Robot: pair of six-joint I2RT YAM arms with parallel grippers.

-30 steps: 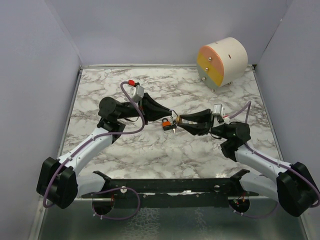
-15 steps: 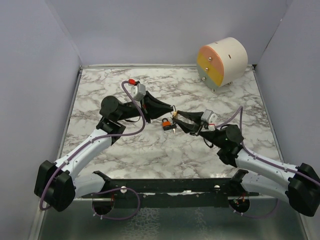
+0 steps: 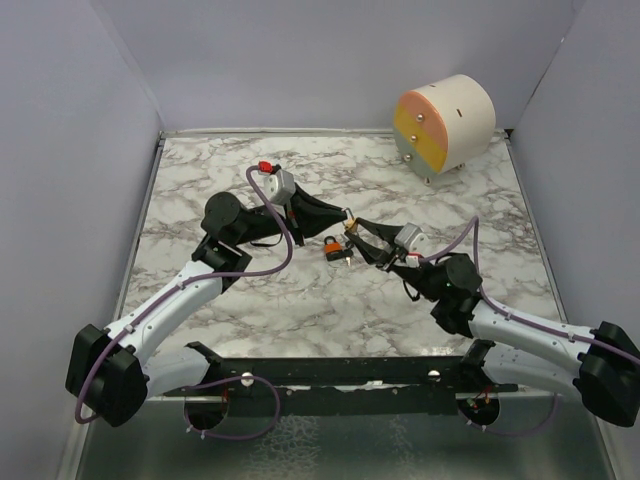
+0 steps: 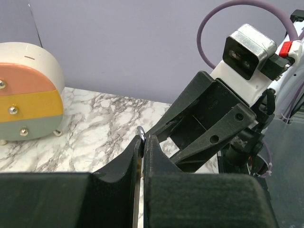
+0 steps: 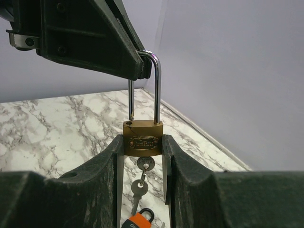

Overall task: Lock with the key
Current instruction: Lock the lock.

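Two grippers were on the padlock (image 5: 143,138), held in mid-air: right gripper (image 5: 143,145) clamped across the brass body, left gripper (image 5: 138,64) pinched tight on the shackle (image 5: 157,85) crown above it. Key (image 5: 145,164) sat in the keyway between the right fingers (image 5: 102,175), second key (image 5: 135,222) dangling below. Free shackle leg looked just clear of its hole, so probably not locked yet; seating it and turning the key remained. Arms reached inward, wrists facing.

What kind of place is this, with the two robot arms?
Probably a robot practice booth in a lab. Plain purple walls box in a marble-look table. The left arm and right arm are fixed at its near edge, holding a brass padlock between them.
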